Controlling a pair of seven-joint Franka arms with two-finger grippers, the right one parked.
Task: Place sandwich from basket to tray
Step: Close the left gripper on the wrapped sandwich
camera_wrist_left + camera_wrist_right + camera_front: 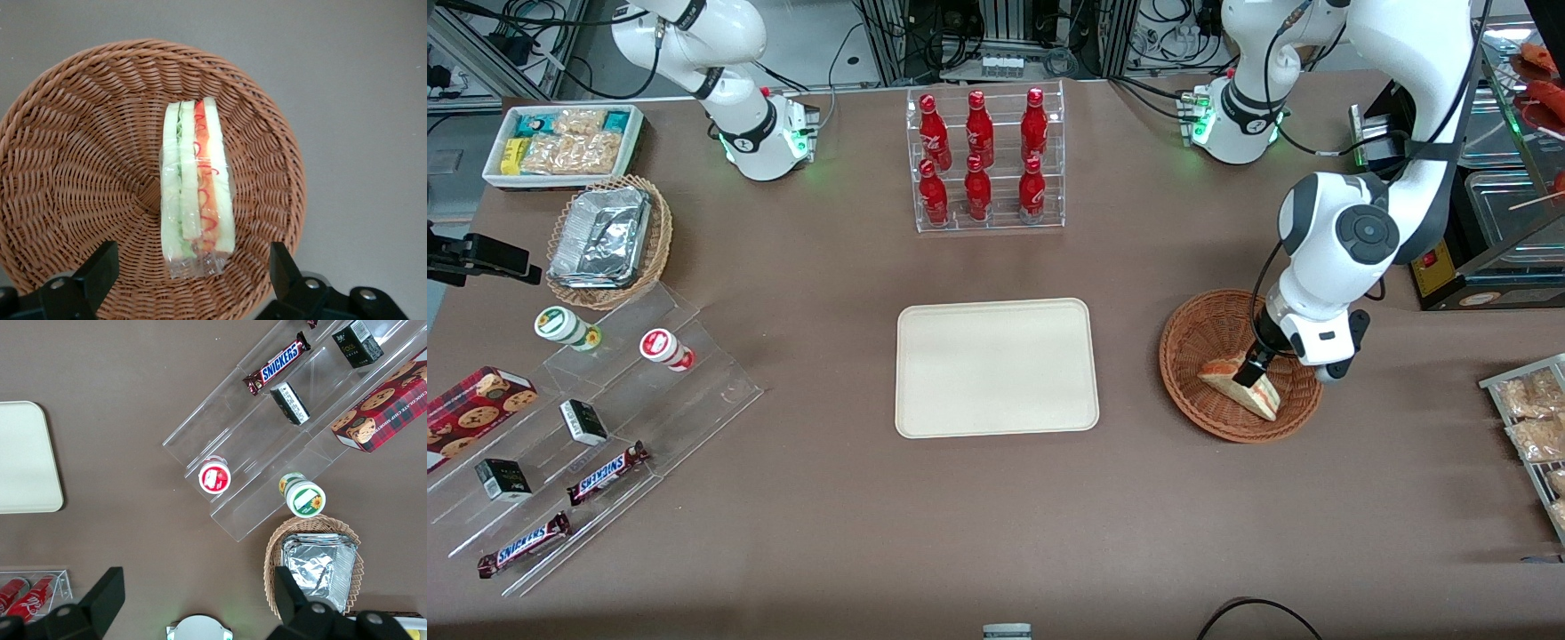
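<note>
Sandwich [196, 189] is lying wrapped in the reddish-brown wicker basket [1193, 340], well apart from the cream tray [996, 366] at the table's middle. The left arm's gripper [192, 279] is hanging just above it, fingers [100, 267] spread wide, gripping nothing.

My white, grey-jointed working arm [1343, 240] fills the upper right of the front frame, its elbow bent and its wrist turned straight down. Its black two-finger pincer [1258, 366] hangs at right of centre, low, with the fingers [93, 273] spread wide and clasping nothing.
</note>
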